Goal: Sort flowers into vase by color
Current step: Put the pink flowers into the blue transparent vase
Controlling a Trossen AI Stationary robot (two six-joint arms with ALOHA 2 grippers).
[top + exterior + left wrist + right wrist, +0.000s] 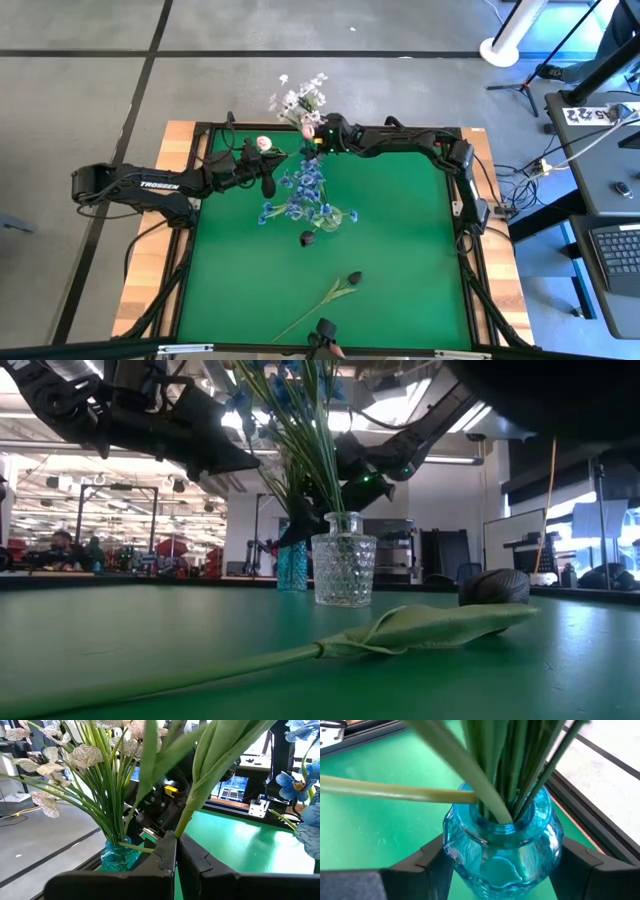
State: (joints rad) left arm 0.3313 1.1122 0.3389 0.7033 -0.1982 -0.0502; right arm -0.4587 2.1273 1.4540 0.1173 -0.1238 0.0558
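We are working at the 12 o'clock edge of the green counter (400,250), where the blue glass vase (502,855) is standing with white blossom sprays (297,100) fanning out of it. Our left pincer (175,851) is clamped tight on the green stalk of a pink tulip (263,144), gripping high on the stem with the bloom lying toward 9 o'clock, and the cut end is pointing at the vase mouth. Our right pincer (502,857) is straddling the vase body, one finger on each side, with the pads pressing the glass.

Near the counter's centre a clear cut-glass vase (343,570) is holding blue blossom sprays (305,190). One near-black tulip (354,278) is lying loose toward 6 o'clock, and another dark bloom (307,238) is sitting just beside the clear vase.

We are judging the tulip to be light, its stalk thin and springy, so it is likely bending and swinging at the free end; holding it closer to the cut end should steer it better. The vase looks dimpled, hard and breakable, and top-heavy with its stems, so a light squeeze around its widest belly seems the safest way of steadying it.
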